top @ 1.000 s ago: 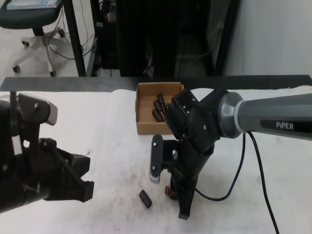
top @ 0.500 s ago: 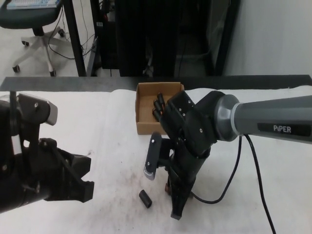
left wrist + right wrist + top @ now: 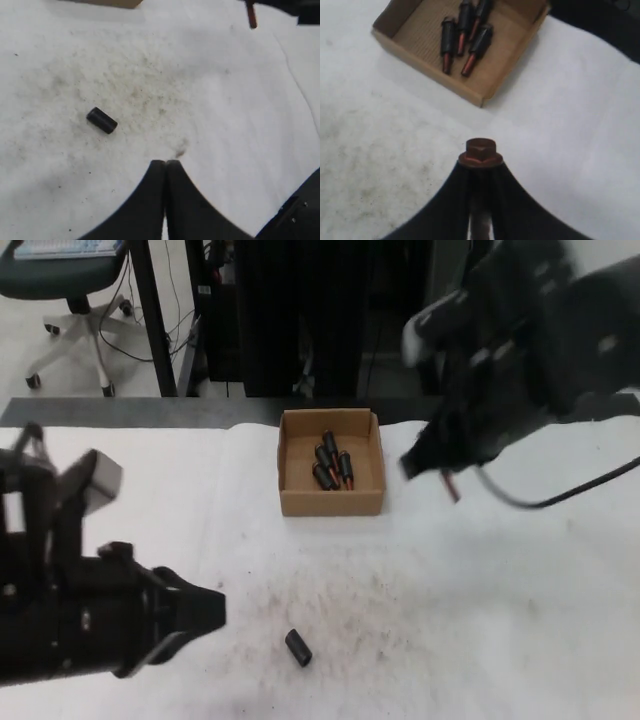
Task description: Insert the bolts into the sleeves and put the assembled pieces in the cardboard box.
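Observation:
A short black sleeve (image 3: pixel 298 648) (image 3: pixel 102 120) lies alone on the white cloth near the front. My left gripper (image 3: pixel 165 164) (image 3: pixel 207 612) hovers left of it, its fingers pressed together and holding nothing. My right gripper (image 3: pixel 481 167) (image 3: pixel 432 458) is raised to the right of the cardboard box (image 3: pixel 330 503) (image 3: pixel 430 70) and is shut on a rust-red bolt (image 3: pixel 480 150) (image 3: pixel 451 486) (image 3: pixel 251 15), whose hex head sticks out past the fingertips. Several assembled pieces (image 3: pixel 462 35) (image 3: pixel 330 462) lie inside the box.
The white cloth (image 3: pixel 480 620) covers the bench, with a gritty stained patch (image 3: pixel 135 75) around the sleeve. A cable (image 3: pixel 580 485) trails from the right arm. Behind the bench stand dark frames and an office chair (image 3: pixel 70 290).
The right arm has risen from the cloth beside the sleeve and swung back and to the right, carrying the bolt. The left arm has edged a little to the right.

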